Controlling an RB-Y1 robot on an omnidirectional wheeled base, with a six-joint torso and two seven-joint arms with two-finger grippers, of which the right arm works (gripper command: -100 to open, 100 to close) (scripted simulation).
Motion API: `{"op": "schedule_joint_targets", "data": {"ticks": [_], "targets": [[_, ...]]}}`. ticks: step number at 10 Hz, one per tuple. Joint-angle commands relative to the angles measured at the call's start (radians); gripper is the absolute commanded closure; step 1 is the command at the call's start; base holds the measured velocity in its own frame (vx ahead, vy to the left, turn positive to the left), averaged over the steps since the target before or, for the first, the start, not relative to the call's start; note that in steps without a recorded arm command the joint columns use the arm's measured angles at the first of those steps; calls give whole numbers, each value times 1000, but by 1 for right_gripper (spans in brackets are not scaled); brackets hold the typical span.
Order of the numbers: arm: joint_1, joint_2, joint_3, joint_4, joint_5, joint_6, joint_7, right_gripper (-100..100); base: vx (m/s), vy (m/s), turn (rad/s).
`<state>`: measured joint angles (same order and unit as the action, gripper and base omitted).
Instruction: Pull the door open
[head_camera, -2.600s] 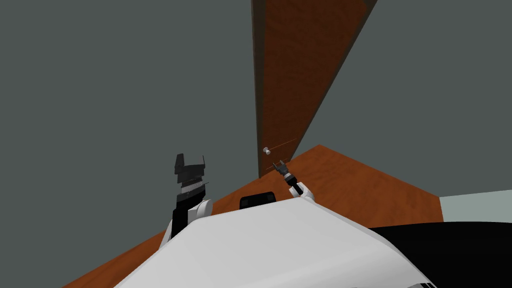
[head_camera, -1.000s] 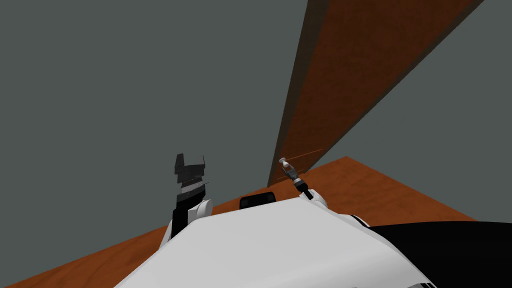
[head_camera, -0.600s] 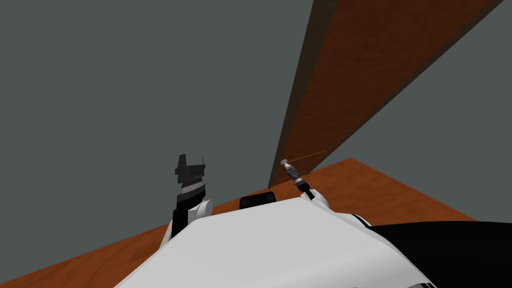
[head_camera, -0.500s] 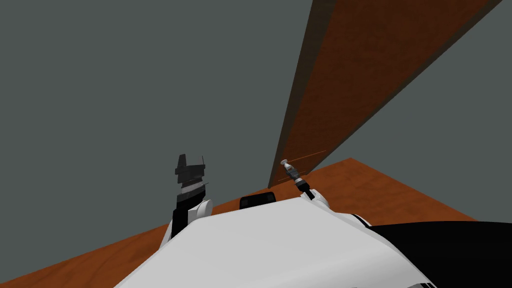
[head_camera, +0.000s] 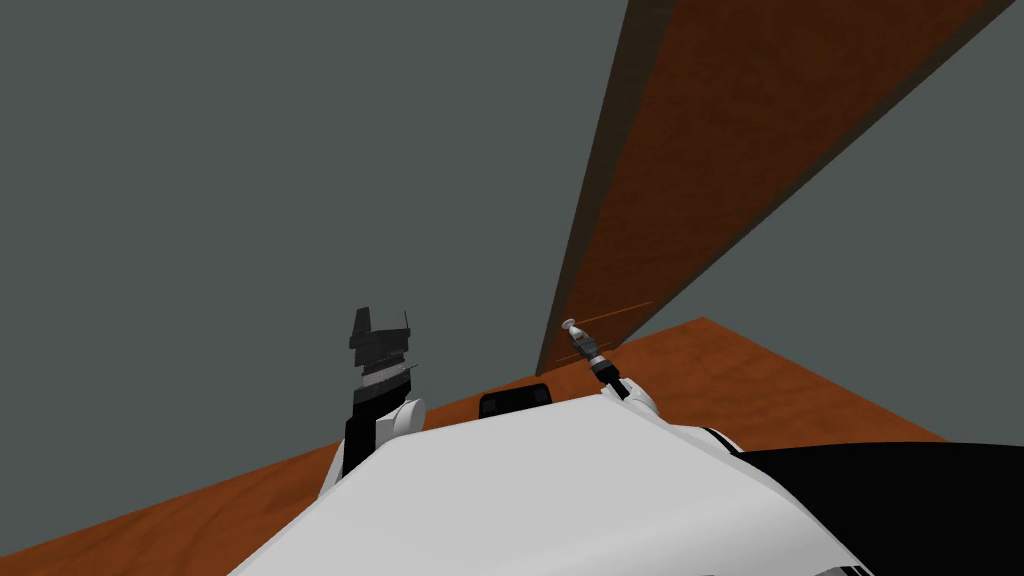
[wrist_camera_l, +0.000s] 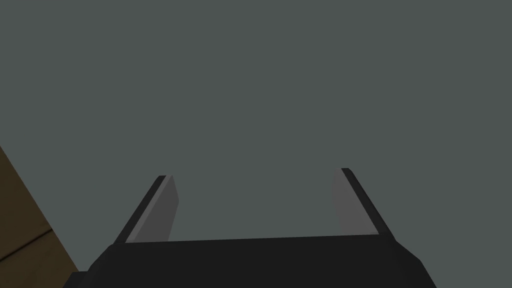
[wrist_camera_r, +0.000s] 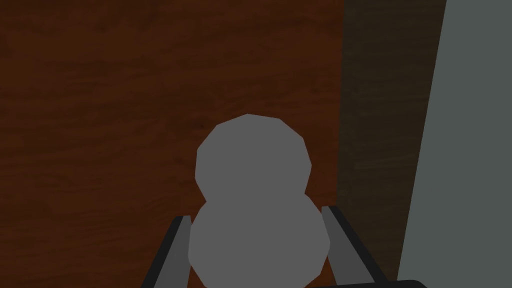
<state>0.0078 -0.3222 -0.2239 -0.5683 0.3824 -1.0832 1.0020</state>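
Grey knob (wrist_camera_r: 252, 165) — in right gripper (wrist_camera_r: 255, 213) (door (wrist_camera_r: 100, 100))

Dim, flat, even light lay over all three crisp renders: the grey knob (wrist_camera_r: 252, 170) clamped in the right gripper (wrist_camera_r: 255, 212) showed paler than the brown door (wrist_camera_r: 100, 100) behind it, and the head view's wide lens splayed the grey wall (head_camera: 250, 200) toward the corners.

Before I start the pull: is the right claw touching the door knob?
Touching. The right wrist view shows the right claw with its fingers pressed against both sides of the grey knob, no gap.
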Motion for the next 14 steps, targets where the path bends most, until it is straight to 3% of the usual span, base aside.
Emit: {"op": "schedule_joint_targets", "data": {"ticks": [1,5,14], "targets": [[1,2,7,-6,-13,5,-37,100,-53,-22,76],[-1,2,20,-10,-47,12,-114,100,-54,-24,62],[-7,4,62,-22,-148,35,-349,100,-54,-31,78]]}}
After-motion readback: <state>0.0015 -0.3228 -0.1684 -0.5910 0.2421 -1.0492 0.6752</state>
